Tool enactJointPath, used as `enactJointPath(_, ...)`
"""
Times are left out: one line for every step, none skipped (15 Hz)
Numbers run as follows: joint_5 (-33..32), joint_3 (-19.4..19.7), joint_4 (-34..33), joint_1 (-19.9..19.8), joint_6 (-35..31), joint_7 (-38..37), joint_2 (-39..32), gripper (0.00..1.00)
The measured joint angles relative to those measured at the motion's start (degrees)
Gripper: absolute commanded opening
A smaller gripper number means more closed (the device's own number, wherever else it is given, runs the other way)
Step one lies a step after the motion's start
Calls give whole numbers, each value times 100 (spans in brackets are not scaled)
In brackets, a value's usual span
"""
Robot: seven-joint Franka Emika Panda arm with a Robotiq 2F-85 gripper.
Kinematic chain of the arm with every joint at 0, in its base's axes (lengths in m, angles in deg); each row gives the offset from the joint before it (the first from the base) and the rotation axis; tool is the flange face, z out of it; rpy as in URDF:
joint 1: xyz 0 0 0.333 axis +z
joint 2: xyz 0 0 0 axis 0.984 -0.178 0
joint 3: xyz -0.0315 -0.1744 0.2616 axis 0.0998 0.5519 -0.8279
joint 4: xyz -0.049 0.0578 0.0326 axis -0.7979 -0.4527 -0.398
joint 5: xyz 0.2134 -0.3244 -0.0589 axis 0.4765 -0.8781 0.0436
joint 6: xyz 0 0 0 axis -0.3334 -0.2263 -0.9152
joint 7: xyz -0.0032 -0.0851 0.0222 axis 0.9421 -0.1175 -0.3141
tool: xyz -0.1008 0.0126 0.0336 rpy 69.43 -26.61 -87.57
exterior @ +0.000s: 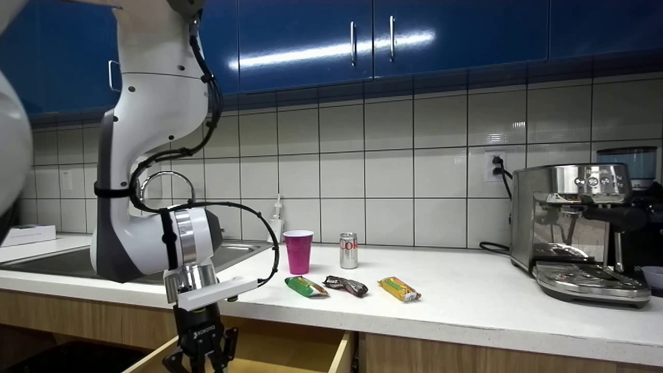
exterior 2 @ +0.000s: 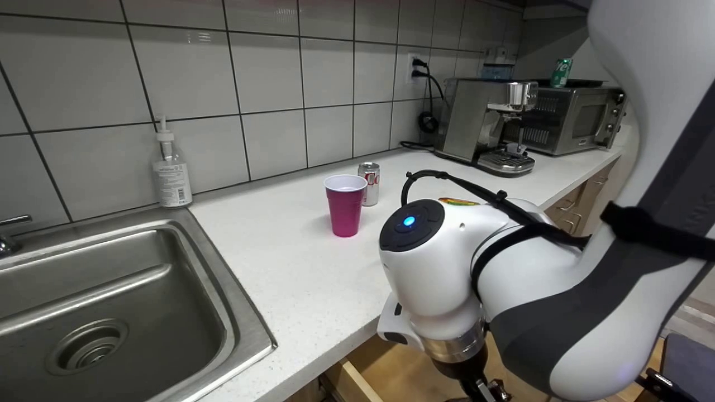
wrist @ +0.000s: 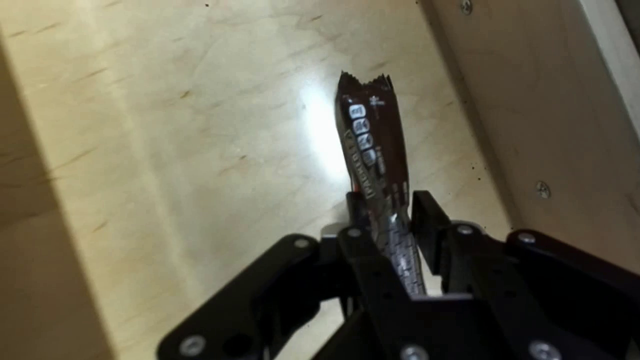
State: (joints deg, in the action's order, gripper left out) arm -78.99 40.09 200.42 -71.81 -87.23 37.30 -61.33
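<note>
My gripper (wrist: 387, 210) points down into an open wooden drawer (wrist: 550, 125). In the wrist view its two black fingers are closed on the sides of a dark brown wrapped bar (wrist: 377, 135). The bar's crimped end sticks out past the fingertips, and its lower part lies between the fingers. The pale drawer floor shows behind it; I cannot tell whether the bar touches it. In an exterior view the gripper (exterior: 203, 352) is at the bottom edge, below the counter front, with its fingertips cut off. The drawer (exterior: 344, 355) shows behind it.
On the white counter (exterior: 466, 300) stand a magenta cup (exterior: 298, 254) and a silver can (exterior: 348, 251). Green (exterior: 305, 286), dark (exterior: 346, 285) and yellow (exterior: 399, 288) packets lie in front. A coffee machine (exterior: 570, 181) stands on the counter. A sink (exterior 2: 234, 312) and soap bottle (exterior 2: 172, 176) are beside.
</note>
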Motion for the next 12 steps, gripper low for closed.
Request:
enactJointPath(0, 8, -5, 0, 0, -9, 0, 69)
enactJointPath(0, 14, -9, 0, 0, -19, 1, 78)
enactJointPath(0, 18, -9, 0, 0, -24, 6, 84)
enactJointPath(2, 22, -9, -4, 1, -25, 25, 93)
enactJointPath(17, 23, -9, -15, 6, -25, 65, 99)
enactJointPath(55, 23, -8, -35, 20, -23, 136, 100)
enactJointPath(114, 22, -8, -62, 44, -13, 228, 100)
enactJointPath(203, 20, -8, -96, 88, 11, 341, 100)
enactJointPath(335, 15, -8, -135, 156, 72, 475, 100)
enactJointPath(480, 7, -9, -175, 236, 148, 617, 100)
enactJointPath(639, -1, -10, -214, 343, 228, 771, 100)
enactJointPath(803, -4, -13, -246, 448, 317, 918, 100)
